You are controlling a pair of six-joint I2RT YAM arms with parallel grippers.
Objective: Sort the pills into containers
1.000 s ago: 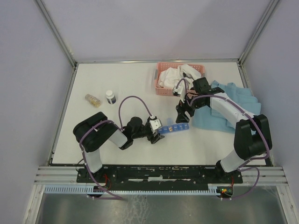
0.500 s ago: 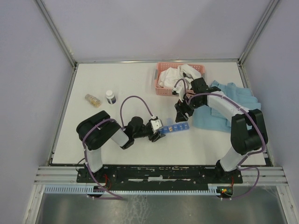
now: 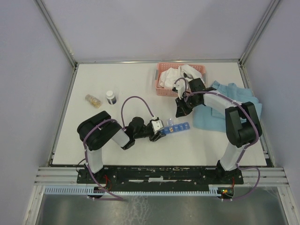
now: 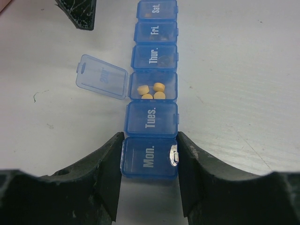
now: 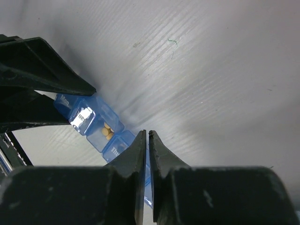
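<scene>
On pill organiser (image 4: 151, 119) lids: Mon., Tues., Thur., Fri., Sat.

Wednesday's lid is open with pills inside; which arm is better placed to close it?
Right: the right gripper, shut, hovers free near the organiser; the left gripper clamps its Monday end.

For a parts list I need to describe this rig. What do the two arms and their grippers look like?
The left arm and right arm have black joints with white link shells; a purple cable loops along each. The left gripper and right gripper carry black, wedge-shaped fingers.
</scene>
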